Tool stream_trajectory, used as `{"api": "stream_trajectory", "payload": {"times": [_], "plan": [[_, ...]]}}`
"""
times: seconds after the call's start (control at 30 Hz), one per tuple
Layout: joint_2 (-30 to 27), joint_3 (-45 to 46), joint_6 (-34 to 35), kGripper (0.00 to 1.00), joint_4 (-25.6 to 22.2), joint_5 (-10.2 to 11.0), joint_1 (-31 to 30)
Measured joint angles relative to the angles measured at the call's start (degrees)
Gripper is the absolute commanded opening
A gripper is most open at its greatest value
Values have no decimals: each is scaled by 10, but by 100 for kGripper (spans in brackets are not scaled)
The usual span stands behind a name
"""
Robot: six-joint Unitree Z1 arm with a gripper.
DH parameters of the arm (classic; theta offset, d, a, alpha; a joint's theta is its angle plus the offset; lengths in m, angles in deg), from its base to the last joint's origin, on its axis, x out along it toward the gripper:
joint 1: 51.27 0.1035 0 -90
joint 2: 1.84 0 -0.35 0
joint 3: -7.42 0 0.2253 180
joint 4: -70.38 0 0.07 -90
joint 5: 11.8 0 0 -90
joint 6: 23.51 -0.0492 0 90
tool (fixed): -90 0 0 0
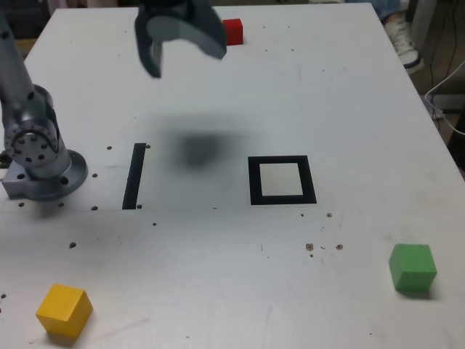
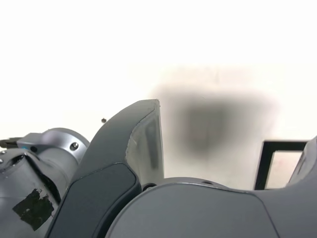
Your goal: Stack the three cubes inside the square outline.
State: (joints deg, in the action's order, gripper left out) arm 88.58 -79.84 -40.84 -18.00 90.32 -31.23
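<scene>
I see my hand [image 1: 185, 52] spread wide and empty, high above the desk [image 1: 349, 109]. The square outline [image 1: 281, 180] holds nothing. The red cube [image 1: 233, 31] sits at the far edge, and the yellow cube [image 1: 65, 310] and green cube [image 1: 413, 267] lie near the front corners, well apart.

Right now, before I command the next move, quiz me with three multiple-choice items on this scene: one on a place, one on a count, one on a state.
1. Where does the green cube sit in the exterior view?
A. inside the square outline
B. near right
C. far left

2. How many cubes lie inside the outline?
A. none
B. one
C. two

3. What is the hand doing?
A. shut on the red cube
B. shut on the yellow cube
C. open and empty above the table

Answers: 1 B, it sits right of and nearer than the outline. 2 A, its pale centre is bare. 3 C, the jaws stand apart with nothing between.
</scene>
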Motion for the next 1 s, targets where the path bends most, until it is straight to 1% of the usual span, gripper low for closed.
{"api": "stream_trajectory", "payload": {"times": [0.1, 0.23, 0.43, 0.53, 0.67, 0.83, 1.0], "plan": [[25, -38, -23, 99, -18, 0, 33], [60, -76, -51, 99, -30, -1, 74], [103, -122, -77, 99, -33, 2, 122], [133, -155, -87, 99, -32, 4, 151], [165, -188, -96, 99, -32, 4, 178], [187, -226, -108, 99, -33, 4, 200], [208, -265, -124, 99, -44, 4, 224]]}}
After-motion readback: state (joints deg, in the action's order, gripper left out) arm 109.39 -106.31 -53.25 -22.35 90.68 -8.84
